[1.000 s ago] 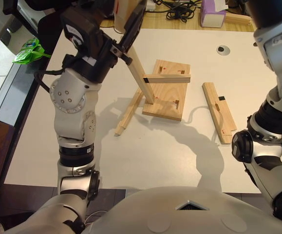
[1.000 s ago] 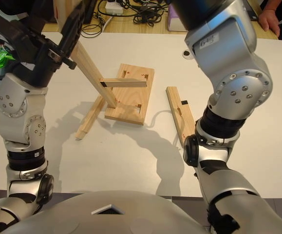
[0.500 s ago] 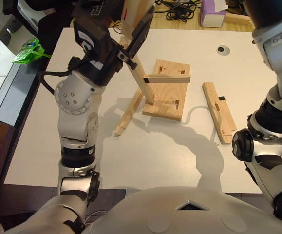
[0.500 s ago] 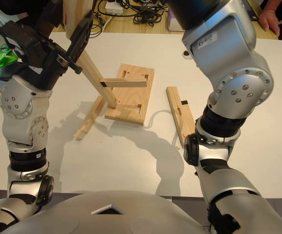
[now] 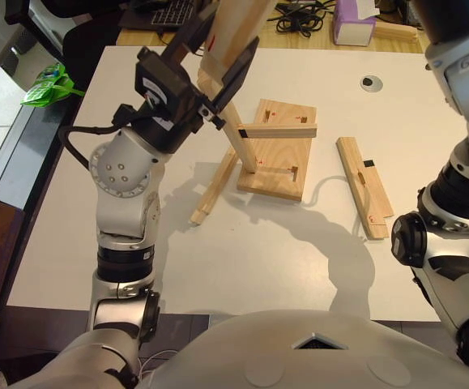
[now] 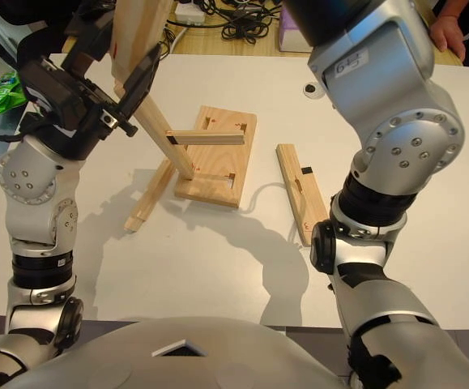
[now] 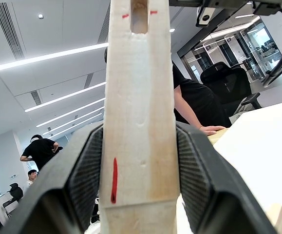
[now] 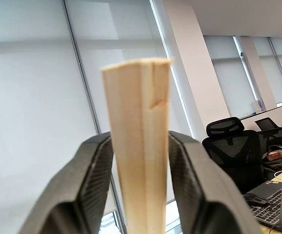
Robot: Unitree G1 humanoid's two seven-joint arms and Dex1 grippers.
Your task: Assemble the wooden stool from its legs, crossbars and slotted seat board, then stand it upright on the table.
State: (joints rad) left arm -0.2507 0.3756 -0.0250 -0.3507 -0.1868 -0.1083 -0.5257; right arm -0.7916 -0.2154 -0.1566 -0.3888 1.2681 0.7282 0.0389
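Seating a wooden leg (image 7: 138, 97) into the slotted seat board (image 5: 276, 182) is judged to be the step being worked on. The leg is being held at a slant by the left gripper (image 5: 216, 71), whose jaws are clamped on its two edges. Its lower end appears to be well above the board, and a crossbar (image 5: 281, 130) is jutting sideways from a separate leg standing in the board. The same leg is also being held by the right gripper (image 8: 140, 140), with the jaws closed tight on its sides and its notched end free. Another leg (image 5: 212, 190) is lying on the table (image 5: 242, 259) just beside the board's left edge, and a slotted bar (image 5: 364, 186) is lying apart on its right. For a good fit, the held leg is best brought upright and squared with the slot before it is pressed down. The board is not being held, so it is likely to be shoved aside by a slanted push.
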